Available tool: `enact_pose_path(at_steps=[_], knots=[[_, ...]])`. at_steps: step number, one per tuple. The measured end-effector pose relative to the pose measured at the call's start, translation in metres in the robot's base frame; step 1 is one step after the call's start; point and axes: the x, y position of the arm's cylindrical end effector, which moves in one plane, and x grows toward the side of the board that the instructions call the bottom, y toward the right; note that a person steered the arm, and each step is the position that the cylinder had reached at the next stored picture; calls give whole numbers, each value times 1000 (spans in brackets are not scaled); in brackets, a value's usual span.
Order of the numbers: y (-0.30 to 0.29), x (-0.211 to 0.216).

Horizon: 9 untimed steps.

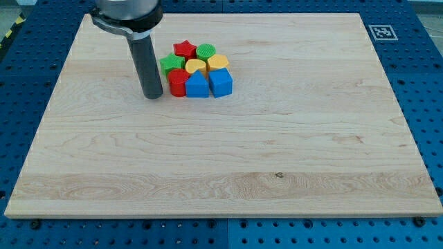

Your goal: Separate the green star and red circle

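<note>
In the camera view a pale wooden worktop (228, 152) with visible lengthwise grain lies on a blue perforated base (422, 76); a black-and-white square marker (379, 32) sits at the worktop's top right corner.

All blocks huddle in one tight cluster near the top edge, left of centre. The green star (169, 63) is on the cluster's left side, touching the red circle (177, 82) just below it. A red star (185, 48) and a green round block (205, 52) form the top row. A yellow heart (196, 66) and a yellow block (218, 63) sit mid-cluster. A blue triangular block (197, 86) and a blue cube (221, 82) form the bottom row.

The arm carries no pincer, only a smooth dark cylindrical rod. Its tip (152, 95) rests on the wood just left of the red circle, a narrow gap between them.
</note>
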Motion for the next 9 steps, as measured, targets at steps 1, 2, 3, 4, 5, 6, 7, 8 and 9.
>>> enact_pose_path(at_steps=[1,2,3,4,5,6,7,8,9], knots=[[0,-5],[0,-14],[0,-25],[21,-27],[40,-28],[53,-29],[58,-34],[72,-34],[89,-34]])
